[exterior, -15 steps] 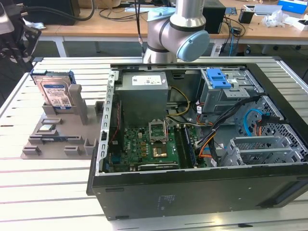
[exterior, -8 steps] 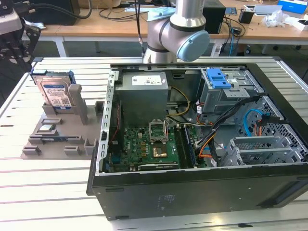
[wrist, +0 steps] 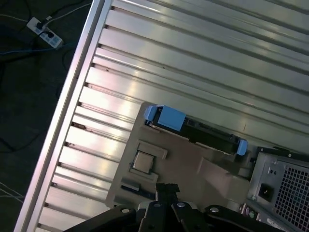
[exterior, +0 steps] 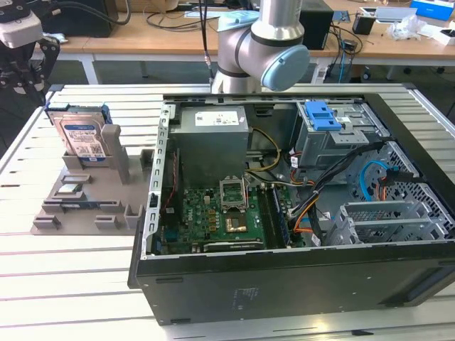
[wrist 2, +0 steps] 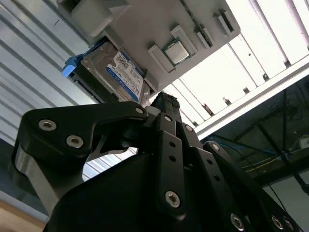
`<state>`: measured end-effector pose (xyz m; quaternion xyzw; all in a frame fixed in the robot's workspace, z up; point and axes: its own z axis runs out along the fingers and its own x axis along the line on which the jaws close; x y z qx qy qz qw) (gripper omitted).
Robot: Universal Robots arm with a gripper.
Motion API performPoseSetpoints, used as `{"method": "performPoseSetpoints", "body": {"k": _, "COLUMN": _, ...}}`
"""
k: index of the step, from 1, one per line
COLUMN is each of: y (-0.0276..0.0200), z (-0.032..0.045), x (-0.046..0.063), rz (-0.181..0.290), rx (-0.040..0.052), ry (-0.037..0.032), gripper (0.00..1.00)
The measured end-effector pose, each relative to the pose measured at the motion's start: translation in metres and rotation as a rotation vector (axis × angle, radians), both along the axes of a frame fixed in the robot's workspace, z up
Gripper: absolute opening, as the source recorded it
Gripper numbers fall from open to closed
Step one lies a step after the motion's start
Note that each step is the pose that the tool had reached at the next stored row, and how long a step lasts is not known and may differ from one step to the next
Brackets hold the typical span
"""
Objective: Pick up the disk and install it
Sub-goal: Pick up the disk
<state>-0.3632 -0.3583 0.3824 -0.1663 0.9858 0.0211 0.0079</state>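
The disk (exterior: pixel 80 136) stands upright on edge in a grey holder (exterior: pixel 85 206) at the exterior view's left, silver with a white-and-blue label and blue rails. In the second wrist view the disk (wrist 2: pixel 118 72) shows its label, and in the first wrist view the disk (wrist: pixel 193 128) shows its upper edge and blue rail ends. My gripper (exterior: pixel 27 71) hangs at the far left, above and behind the disk, apart from it. Its black fingertips (wrist: pixel 166 188) meet with nothing between them, and in the second wrist view the gripper (wrist 2: pixel 164 100) points toward the holder.
An open computer case (exterior: pixel 284 263) lies on the slatted metal table (exterior: pixel 71 284), with a drive cage and blue latch (exterior: pixel 323 114) at its back right. A small square chip (exterior: pixel 69 188) rests on the holder. The arm's base (exterior: pixel 263 50) stands behind the case. Desks lie beyond.
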Motion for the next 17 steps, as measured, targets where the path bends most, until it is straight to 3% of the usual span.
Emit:
{"method": "performPoseSetpoints", "body": {"k": 3, "y": 0.0000, "z": 0.0000, "x": 0.0000, "rz": 0.047, "rx": 0.0000, "ry": 0.0000, "gripper": 0.10}}
{"method": "performPoseSetpoints", "body": {"k": 13, "y": 0.0000, "z": 0.0000, "x": 0.0000, "rz": 0.273, "rx": 0.0000, "ry": 0.0000, "gripper": 0.10}}
{"method": "performPoseSetpoints", "body": {"k": 17, "y": 0.0000, "z": 0.0000, "x": 0.0000, "rz": 0.332, "rx": 0.0000, "ry": 0.0000, "gripper": 0.10}}
